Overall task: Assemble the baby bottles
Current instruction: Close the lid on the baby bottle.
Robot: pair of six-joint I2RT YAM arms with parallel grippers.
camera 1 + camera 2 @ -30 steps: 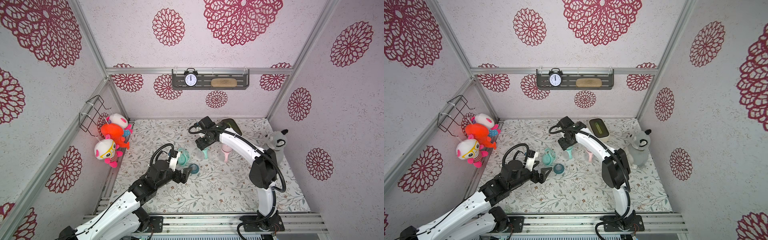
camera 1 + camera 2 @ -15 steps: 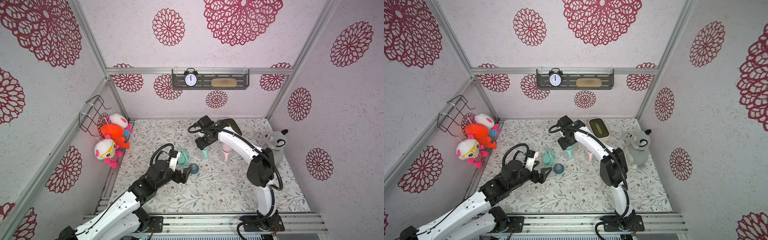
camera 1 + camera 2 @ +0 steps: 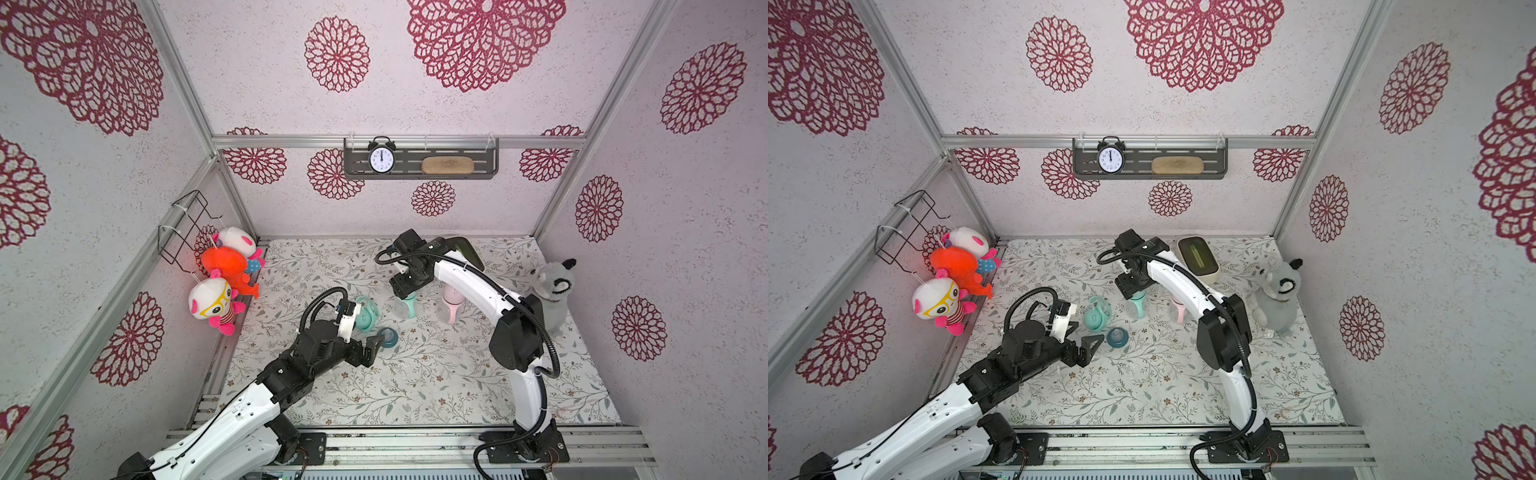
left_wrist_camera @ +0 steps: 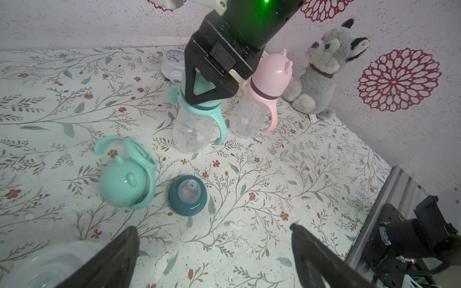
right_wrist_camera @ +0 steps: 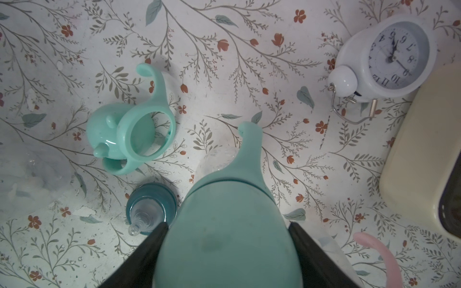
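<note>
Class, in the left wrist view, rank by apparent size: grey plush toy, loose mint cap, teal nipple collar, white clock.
grey plush toy
loose mint cap
teal nipple collar
white clock (partly hidden, so unsure)

Right arm point(image 3: 469, 276): elbow easing toward eleven o'clock, small swing, lower link tipping back with it.

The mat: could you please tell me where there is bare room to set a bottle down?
Widest bare patch: the front of the mat, along the front rail. A smaller one is at the back, between the plush toys and the right gripper. Crowded: the middle, with mint cap, teal collar, mint bottle and pink bottle.
</note>
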